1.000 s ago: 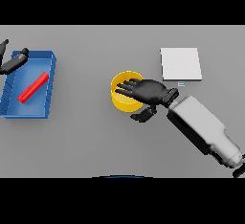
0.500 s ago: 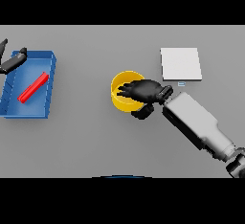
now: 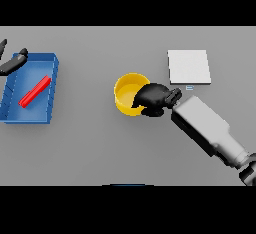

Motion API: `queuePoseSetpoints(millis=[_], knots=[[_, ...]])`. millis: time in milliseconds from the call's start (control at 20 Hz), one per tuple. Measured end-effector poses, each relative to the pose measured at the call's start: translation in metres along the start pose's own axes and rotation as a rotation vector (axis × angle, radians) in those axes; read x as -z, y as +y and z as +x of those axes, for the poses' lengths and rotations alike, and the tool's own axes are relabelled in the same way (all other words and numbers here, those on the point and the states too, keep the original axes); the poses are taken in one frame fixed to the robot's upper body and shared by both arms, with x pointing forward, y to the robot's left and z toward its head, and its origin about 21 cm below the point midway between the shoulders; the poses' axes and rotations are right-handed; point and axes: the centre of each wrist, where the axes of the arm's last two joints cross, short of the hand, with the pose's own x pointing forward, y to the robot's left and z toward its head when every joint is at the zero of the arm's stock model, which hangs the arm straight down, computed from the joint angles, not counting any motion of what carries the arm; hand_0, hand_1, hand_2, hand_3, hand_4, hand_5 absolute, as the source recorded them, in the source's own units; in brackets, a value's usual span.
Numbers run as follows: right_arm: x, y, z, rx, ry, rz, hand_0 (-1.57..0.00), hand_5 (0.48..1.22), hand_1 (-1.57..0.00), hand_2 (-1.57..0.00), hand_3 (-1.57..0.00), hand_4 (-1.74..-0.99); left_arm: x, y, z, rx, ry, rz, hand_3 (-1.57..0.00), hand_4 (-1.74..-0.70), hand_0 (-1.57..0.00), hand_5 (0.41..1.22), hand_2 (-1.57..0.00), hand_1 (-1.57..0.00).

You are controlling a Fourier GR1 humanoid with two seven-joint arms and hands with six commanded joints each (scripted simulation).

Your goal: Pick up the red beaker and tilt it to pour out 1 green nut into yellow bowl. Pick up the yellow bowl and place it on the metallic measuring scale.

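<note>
- The right hand [image 3: 152,98] is curling over the right-hand rim of the yellow bowl [image 3: 128,94], fingers folded round the wall, so it looks clamped on the bowl; gripping at the side nearest the arm is leaving the bowl's mouth facing up.
- The yellow bowl is sitting on the grey counter [image 3: 100,148] near the middle, with the hand covering its right edge; whether a green nut is lying inside cannot be told from this view.
- The metallic measuring scale [image 3: 188,66] is lying flat up and to the right of the bowl, near but apart from it, so the carry is looking short and is leading away from the robot.
- The red beaker [image 3: 35,90] is lying on its side, slanted, inside the blue tray [image 3: 50,63] at the far left, well apart from the bowl.
- The left hand [image 3: 12,64] is showing at the tray's upper left corner, fingers stretched and apart, holding nothing.
- Judging by this, the bowl step is being taken up: a lift, then a set-down on the scale.
</note>
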Motion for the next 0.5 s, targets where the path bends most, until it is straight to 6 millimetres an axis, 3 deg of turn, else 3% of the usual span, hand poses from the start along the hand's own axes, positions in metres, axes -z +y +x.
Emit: queuePoseSetpoints(millis=[200,500], knots=[[-0.004,-0.005,0.000,0.011,-0.004,0.002,-1.49,1.203,-1.49,-1.36,-1.20,-1.714,0.000,-0.004,0.004,-0.011,-0.020,-0.017,0.00,-0.79,0.00,0.704,0.00,0.00],[-0.027,-0.029,-0.005,0.007,0.034,-0.030,-1.55,1.216,-1.55,-1.48,-1.16,-1.734,-0.003,-0.004,0.002,0.003,-0.021,0.000,0.00,-0.77,0.00,0.705,0.00,0.00]])
